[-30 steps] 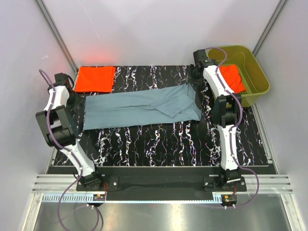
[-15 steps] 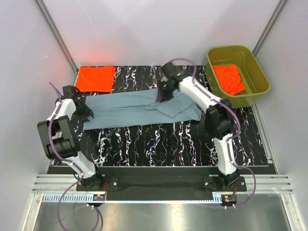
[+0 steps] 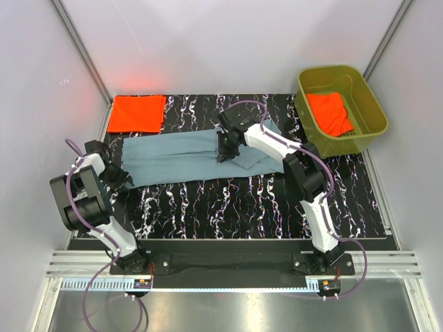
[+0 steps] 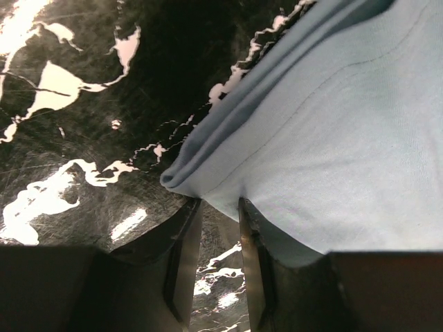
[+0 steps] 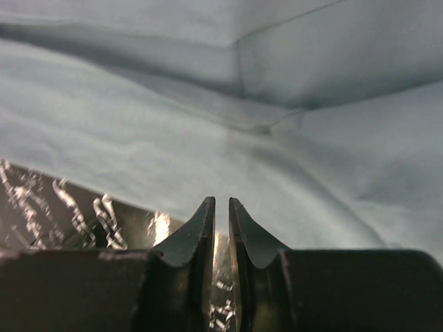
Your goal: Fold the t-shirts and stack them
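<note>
From above, the blue-grey shirt (image 3: 173, 155) lies folded into a long band across the middle of the black marbled tabletop (image 3: 228, 200), running from 9 o'clock toward 2 o'clock. A folded orange shirt (image 3: 136, 113) sits flat at the tabletop's 10 o'clock corner, only a little apart from the band. At 2 o'clock stands an olive tub (image 3: 365, 90) with a second orange shirt (image 3: 329, 112) crumpled inside it. The left gripper (image 3: 119, 177) is low at the band's 8 o'clock corner, and the right gripper (image 3: 222, 151) is a little above the cloth near the middle of its length. In the left wrist view, the left gripper (image 4: 219, 211) has its fingers a little apart, with tabletop (image 4: 83, 104) showing in the gap. The rolled corner of the blue-grey shirt (image 4: 332, 138) lies right at the tips, toward 12 o'clock, but I cannot tell whether any cloth is caught. In the right wrist view, the right gripper (image 5: 221, 204) has its fingers nearly together, leaving only a thin slit. Its tips point at the blue-grey shirt (image 5: 208, 124) close to its edge, and tabletop (image 5: 55, 207) shows at 8 o'clock. Whether they are pinching the cloth cannot be told.
</note>
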`<action>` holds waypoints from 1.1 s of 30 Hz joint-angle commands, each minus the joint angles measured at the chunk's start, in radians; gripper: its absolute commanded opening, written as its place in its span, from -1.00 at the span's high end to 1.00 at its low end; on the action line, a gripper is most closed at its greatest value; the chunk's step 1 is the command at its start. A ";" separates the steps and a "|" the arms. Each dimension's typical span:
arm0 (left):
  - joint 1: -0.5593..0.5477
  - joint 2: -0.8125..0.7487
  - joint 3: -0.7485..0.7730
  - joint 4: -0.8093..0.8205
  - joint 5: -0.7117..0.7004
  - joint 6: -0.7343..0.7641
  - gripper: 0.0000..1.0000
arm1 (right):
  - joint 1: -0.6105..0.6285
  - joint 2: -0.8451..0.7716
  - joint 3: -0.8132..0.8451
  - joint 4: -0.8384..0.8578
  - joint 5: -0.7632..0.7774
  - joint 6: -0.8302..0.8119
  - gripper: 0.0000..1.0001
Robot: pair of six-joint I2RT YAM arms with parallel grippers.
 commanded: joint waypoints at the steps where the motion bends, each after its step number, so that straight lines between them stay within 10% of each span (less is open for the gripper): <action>1: 0.026 -0.007 -0.026 0.028 0.004 -0.007 0.33 | 0.004 0.045 0.047 0.042 0.066 -0.004 0.60; 14: 0.056 -0.005 -0.023 0.009 -0.039 0.032 0.33 | 0.004 0.198 0.245 0.033 0.155 -0.068 0.44; 24: 0.061 -0.065 -0.041 -0.009 -0.059 0.044 0.33 | 0.002 0.389 0.719 -0.185 0.201 -0.159 0.18; 33: 0.004 -0.200 0.012 -0.008 0.005 0.015 0.14 | -0.025 0.079 0.381 -0.222 0.187 -0.160 -0.15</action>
